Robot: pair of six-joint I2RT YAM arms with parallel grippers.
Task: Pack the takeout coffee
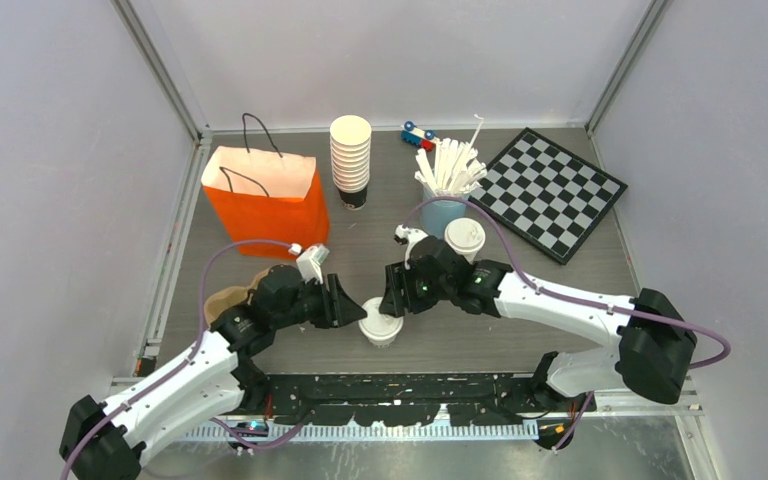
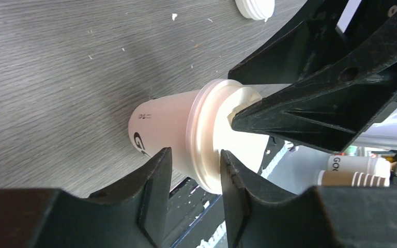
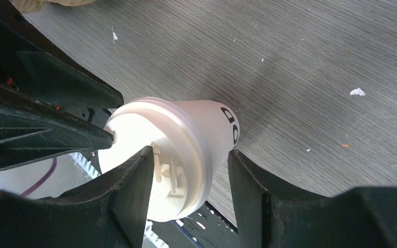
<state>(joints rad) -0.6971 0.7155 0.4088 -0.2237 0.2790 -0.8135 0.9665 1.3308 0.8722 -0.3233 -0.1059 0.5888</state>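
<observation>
Grey wood-grain table (image 1: 360, 250) enclosed by plain pale walls (image 1: 60, 150).

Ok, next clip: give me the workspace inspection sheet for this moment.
Surface: grey wood-grain table, white crumbs scattered.
Job's things: lidded cup upright near the front edge; second lidded cup beside the blue cup of sticks; orange bag upright, open.
Clutter: cup stack, chessboard, toy car, brown paper item.
Grippers: left gripper and right gripper both straddle the front cup's lid; contact unclear.
Cables: purple cables loop off both arms.
Surroundings: grey walls; metal frame rails; cups and colourful items beyond the front edge.
</observation>
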